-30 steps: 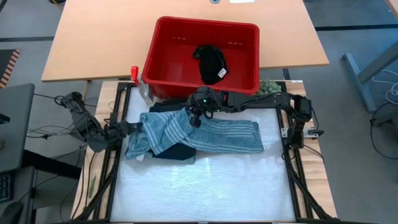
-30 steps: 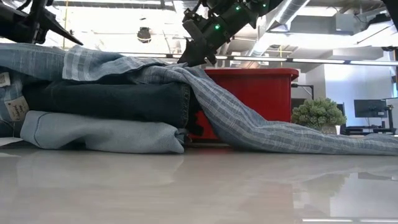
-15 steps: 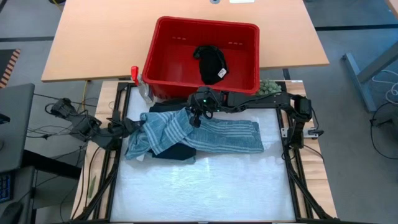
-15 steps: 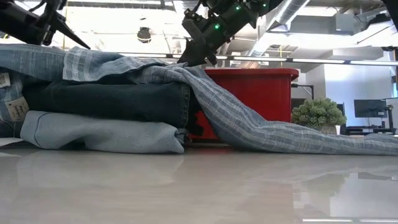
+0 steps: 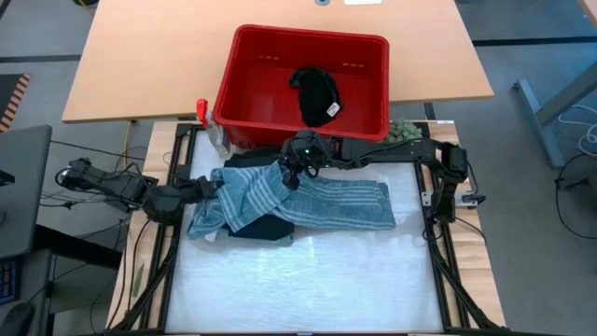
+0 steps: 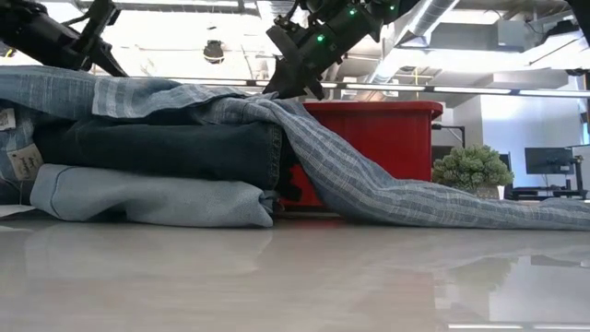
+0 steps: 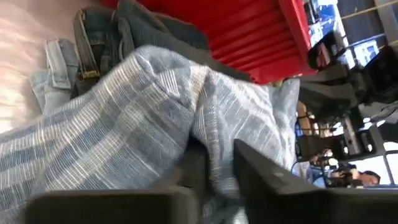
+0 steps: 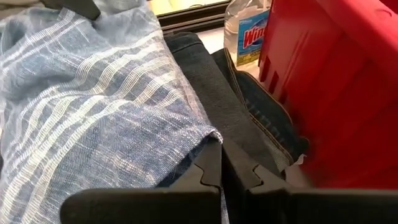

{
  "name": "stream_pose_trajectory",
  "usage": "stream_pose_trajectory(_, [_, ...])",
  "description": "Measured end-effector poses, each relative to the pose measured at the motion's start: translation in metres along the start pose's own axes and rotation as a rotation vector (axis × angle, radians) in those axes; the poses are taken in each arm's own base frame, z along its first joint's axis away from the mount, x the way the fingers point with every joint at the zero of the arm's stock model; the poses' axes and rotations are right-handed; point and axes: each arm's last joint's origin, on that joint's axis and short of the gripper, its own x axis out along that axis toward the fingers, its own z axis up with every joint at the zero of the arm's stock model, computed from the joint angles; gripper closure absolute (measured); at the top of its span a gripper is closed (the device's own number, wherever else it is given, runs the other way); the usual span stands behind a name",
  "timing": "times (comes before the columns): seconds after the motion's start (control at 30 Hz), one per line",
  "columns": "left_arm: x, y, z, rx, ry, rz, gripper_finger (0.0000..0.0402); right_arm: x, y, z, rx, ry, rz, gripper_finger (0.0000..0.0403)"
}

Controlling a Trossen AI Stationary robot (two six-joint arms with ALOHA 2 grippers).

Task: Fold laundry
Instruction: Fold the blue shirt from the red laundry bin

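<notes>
The right (image 5: pixel 291 177) pincer was clamped on the striped cloth (image 5: pixel 326 201), the left still closing on it; they should lift together, evenly, keeping it taut.

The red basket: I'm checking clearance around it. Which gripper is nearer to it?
Right. The right gripper pinches the striped cloth just in front of the red basket. The left gripper is closing on the cloth's left part, farther out toward the table's left edge.

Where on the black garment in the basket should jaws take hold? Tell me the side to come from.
Take the black garment at its bunched middle, beside the white tag, from straight above: the red basket walls block any side approach.
</notes>
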Motion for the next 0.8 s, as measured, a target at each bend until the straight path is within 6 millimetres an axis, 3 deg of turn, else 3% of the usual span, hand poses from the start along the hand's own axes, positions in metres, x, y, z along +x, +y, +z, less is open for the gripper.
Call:
stream_pose_trajectory(0.1, [-0.002, -0.004, 0.003, -0.011, -0.013, -0.046, 0.0390, 0.000, 0.000, 0.000, 0.057, 0.000, 0.000, 0.0379])
stream_pose_trajectory(0.37, [-0.015, -0.016, 0.017, -0.012, -0.048, -0.223, 0.0401, -0.001, 0.007, -0.002, 0.195, 0.025, 0.050, 0.0379])
stream_pose_trajectory(0.63, [-0.027, 0.005, 0.030, -0.029, -0.083, -0.185, 0.0401, -0.002, 0.020, -0.009, 0.211, 0.098, 0.100, 0.0379])
stream_pose_trajectory(0.8, [-0.032, 0.018, 0.037, -0.051, -0.121, -0.142, 0.0401, -0.002, 0.017, -0.007, 0.223, 0.080, 0.094, 0.0379])
